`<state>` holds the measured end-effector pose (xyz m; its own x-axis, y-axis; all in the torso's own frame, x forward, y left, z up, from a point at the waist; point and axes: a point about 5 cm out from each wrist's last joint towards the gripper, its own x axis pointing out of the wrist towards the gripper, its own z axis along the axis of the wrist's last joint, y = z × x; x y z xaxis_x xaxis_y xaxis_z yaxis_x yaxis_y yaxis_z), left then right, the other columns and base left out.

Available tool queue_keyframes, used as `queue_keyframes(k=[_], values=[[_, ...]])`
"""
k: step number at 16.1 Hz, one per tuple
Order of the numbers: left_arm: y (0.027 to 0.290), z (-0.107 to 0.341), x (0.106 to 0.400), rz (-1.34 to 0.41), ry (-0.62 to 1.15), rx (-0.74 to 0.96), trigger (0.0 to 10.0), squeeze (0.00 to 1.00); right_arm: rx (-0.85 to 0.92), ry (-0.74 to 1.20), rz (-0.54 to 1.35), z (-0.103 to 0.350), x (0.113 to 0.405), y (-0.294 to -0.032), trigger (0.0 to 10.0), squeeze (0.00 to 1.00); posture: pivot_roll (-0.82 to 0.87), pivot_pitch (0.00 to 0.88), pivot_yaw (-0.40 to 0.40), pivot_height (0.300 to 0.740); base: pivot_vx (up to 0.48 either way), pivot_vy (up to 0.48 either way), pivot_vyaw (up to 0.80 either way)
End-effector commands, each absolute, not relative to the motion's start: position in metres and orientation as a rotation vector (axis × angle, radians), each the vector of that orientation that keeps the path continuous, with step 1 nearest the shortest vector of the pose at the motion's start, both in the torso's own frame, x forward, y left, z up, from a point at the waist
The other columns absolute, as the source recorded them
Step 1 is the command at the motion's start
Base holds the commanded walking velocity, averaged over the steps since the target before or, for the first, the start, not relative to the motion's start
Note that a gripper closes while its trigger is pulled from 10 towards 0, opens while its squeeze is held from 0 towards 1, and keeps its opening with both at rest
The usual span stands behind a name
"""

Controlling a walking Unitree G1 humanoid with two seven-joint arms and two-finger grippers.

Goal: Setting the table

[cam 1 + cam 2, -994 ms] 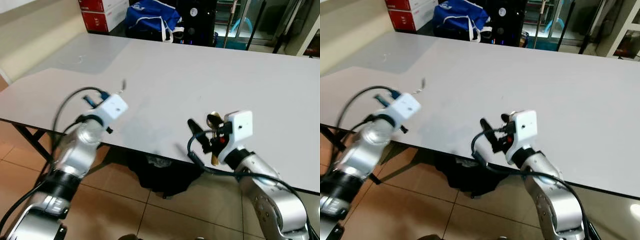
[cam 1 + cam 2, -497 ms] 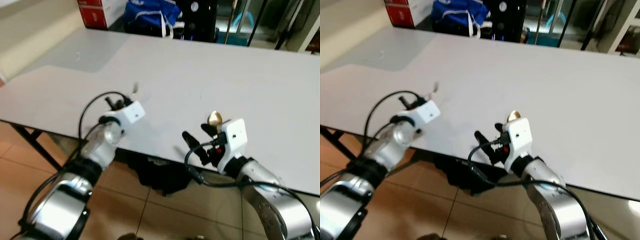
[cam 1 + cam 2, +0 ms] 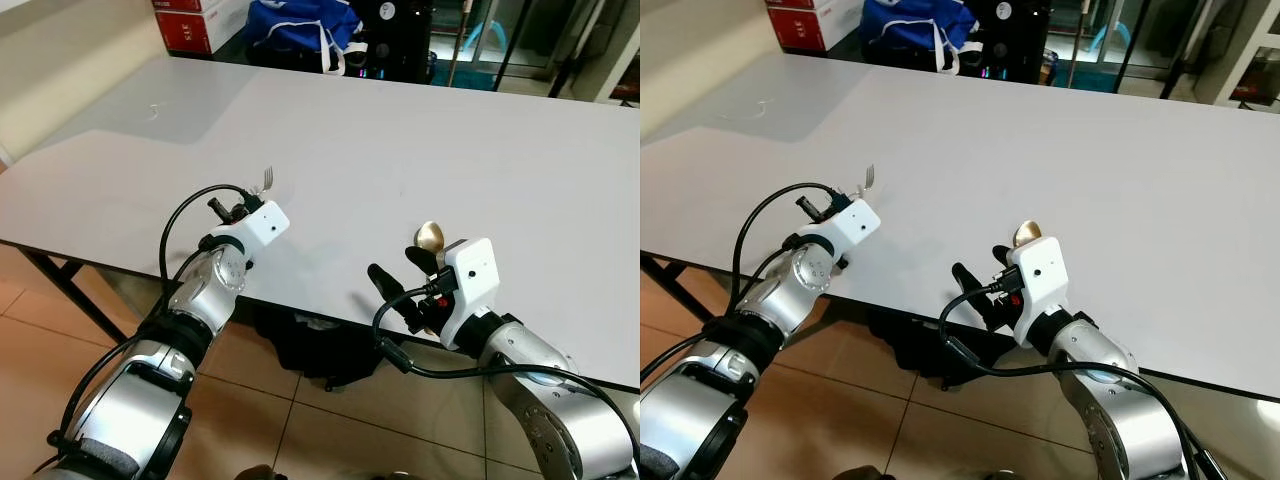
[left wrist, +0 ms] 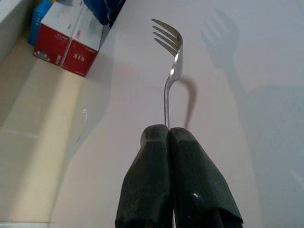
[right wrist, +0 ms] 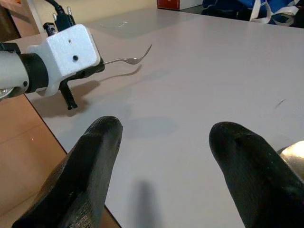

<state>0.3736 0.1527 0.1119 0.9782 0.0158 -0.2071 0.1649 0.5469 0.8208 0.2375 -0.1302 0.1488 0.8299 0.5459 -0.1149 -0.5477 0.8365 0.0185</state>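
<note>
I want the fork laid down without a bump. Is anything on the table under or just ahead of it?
Nothing visible. The left claw holds the fork above bare white table; the right claw, open, hovers apart near the table's edge beside a gold spoon.

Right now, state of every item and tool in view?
fork: held by its handle in the left tool, tines pointing away, above the table
left tool: shut on the fork
right tool: open, fingers spread, over the table's near edge
gold spoon: beside the right tool; contact unclear
table: bare white top
</note>
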Motion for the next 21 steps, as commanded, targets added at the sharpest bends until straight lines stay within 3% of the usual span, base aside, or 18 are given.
queue_keyframes(k=[1, 8, 13, 21], values=[[0.152, 0.117, 0.377, -0.091, 0.195, 0.969, 10.0, 0.00, -0.024, 0.102, 0.601, 0.153, 0.237, -0.128, 10.0, 0.00, -0.06, 0.070, 0.048, 0.740, 0.000, 0.000, 0.00], [0.141, 0.114, 0.372, -0.125, 0.246, 0.808, 10.0, 0.00, -0.045, 0.099, 0.603, 0.155, 0.237, -0.129, 10.0, 0.00, -0.07, 0.059, 0.053, 0.740, 0.000, 0.000, 0.00], [0.151, 0.113, 0.363, -0.080, 0.276, 0.797, 10.0, 0.00, -0.058, 0.105, 0.623, 0.154, 0.237, -0.128, 10.0, 0.00, -0.06, 0.049, 0.044, 0.740, 0.000, 0.000, 0.00], [0.145, 0.111, 0.357, -0.135, 0.294, 0.797, 10.0, 0.00, -0.073, 0.106, 0.624, 0.155, 0.238, -0.129, 10.0, 0.00, -0.07, 0.052, 0.046, 0.740, 0.000, 0.000, 0.00]])
